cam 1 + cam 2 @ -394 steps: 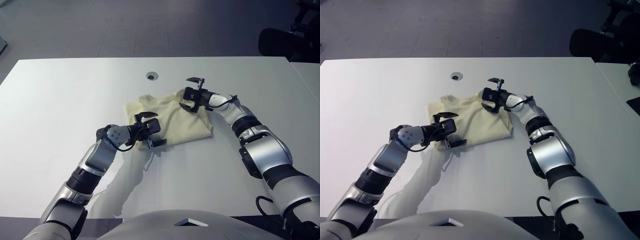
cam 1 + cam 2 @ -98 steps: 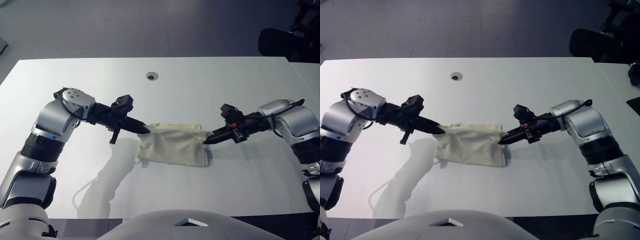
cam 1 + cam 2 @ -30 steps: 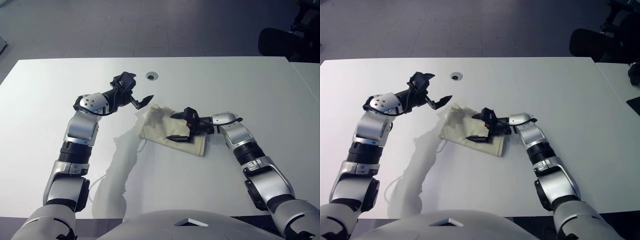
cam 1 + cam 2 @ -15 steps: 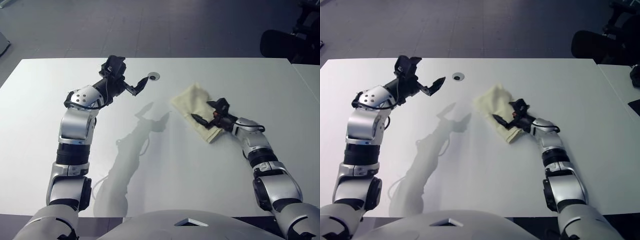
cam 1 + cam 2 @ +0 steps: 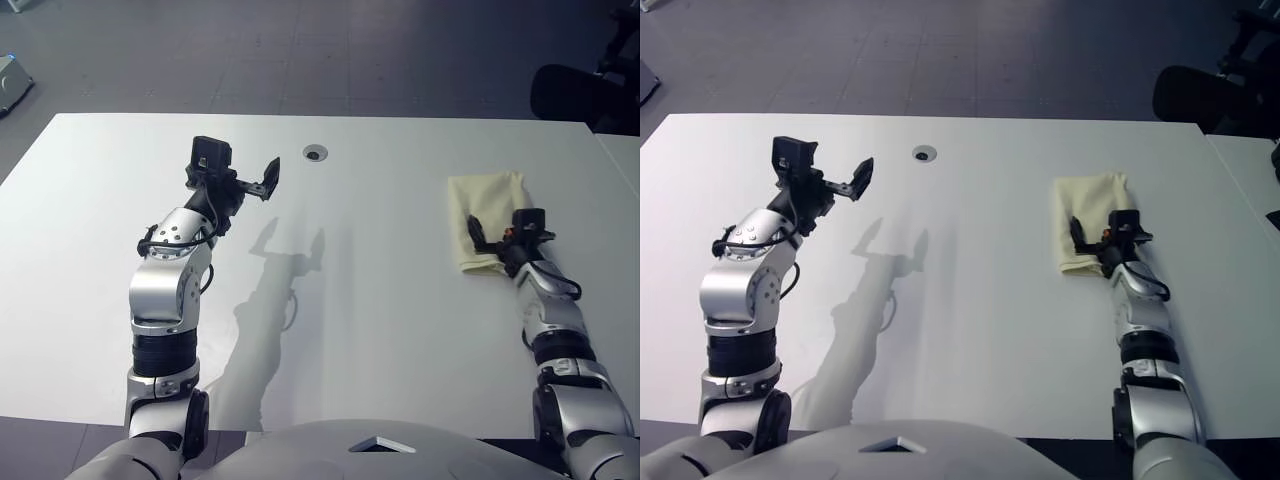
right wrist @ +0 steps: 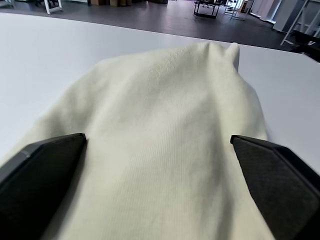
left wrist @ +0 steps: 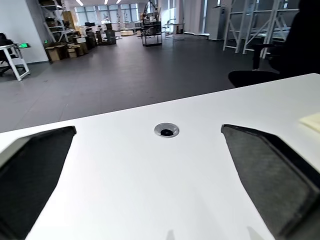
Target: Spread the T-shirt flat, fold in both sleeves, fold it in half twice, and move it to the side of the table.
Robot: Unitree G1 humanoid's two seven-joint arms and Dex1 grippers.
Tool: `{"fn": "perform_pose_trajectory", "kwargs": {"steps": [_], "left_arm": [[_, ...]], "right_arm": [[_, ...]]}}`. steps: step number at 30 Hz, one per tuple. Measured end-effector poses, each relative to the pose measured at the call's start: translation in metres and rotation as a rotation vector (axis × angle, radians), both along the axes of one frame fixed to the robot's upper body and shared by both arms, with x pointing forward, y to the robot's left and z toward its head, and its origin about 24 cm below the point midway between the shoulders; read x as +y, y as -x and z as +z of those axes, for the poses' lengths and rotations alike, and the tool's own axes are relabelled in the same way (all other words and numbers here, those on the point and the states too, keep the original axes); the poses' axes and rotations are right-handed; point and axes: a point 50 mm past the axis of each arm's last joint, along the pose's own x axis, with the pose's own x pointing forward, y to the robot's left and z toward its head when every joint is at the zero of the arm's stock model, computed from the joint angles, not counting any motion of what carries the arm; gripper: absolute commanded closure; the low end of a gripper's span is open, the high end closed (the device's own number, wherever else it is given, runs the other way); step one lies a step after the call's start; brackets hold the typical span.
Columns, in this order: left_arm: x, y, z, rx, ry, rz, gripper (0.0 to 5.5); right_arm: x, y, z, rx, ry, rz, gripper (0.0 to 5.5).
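The pale yellow T-shirt (image 5: 485,215) lies folded into a small rectangle near the table's right edge. My right gripper (image 5: 500,232) rests at the shirt's near edge, open. Its two dark fingers (image 6: 40,165) stand wide apart on either side of the cloth (image 6: 165,135). My left gripper (image 5: 245,178) hangs open above the left half of the table, well away from the shirt. Bare tabletop shows between its fingers (image 7: 270,170) in the left wrist view.
The white table (image 5: 380,320) has a round cable hole (image 5: 316,153) near its far edge, also seen as the grommet (image 7: 166,131). A black chair (image 5: 585,95) stands beyond the far right corner.
The folded shirt has slid to the right along with my right gripper, ending near the table's right edge. My left arm has drawn slightly back toward the left. The head view has shifted a little.
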Motion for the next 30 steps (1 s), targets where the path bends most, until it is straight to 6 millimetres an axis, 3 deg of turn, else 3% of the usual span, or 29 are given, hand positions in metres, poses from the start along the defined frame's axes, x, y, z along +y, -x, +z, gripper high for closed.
{"fn": "perform_pose_trajectory", "kwargs": {"steps": [7, 11, 14, 18, 20, 21, 22, 26, 30], "left_arm": [[0.003, 0.011, -0.007, 0.032, 0.021, 0.044, 0.10], [0.008, 0.014, -0.003, 0.020, 0.029, 0.084, 0.10], [0.012, 0.015, 0.001, -0.001, 0.024, 0.120, 0.10], [0.011, 0.016, 0.006, -0.033, 0.016, 0.141, 0.10], [0.010, 0.020, 0.011, -0.071, 0.020, 0.166, 0.10], [0.009, 0.023, 0.009, -0.082, 0.032, 0.184, 0.10], [0.008, 0.025, 0.004, -0.075, 0.043, 0.192, 0.10], [0.001, 0.030, -0.028, 0.017, 0.094, 0.215, 0.10], [-0.003, 0.031, -0.030, 0.015, 0.111, 0.206, 0.10]], "right_arm": [[-0.043, 0.034, 0.010, 0.062, 0.114, -0.027, 0.12], [-0.039, 0.046, 0.015, 0.077, 0.155, -0.031, 0.12], [-0.009, 0.039, 0.034, 0.039, 0.238, 0.030, 0.12], [0.053, 0.015, 0.081, -0.149, 0.211, 0.108, 0.12], [0.102, 0.009, 0.100, -0.231, 0.120, 0.150, 0.12], [0.133, 0.009, 0.103, -0.253, 0.036, 0.175, 0.12], [0.150, 0.010, 0.096, -0.228, -0.020, 0.181, 0.12], [0.162, 0.007, 0.072, -0.145, -0.080, 0.056, 0.12], [0.153, 0.006, 0.077, -0.165, -0.069, 0.019, 0.12]]}}
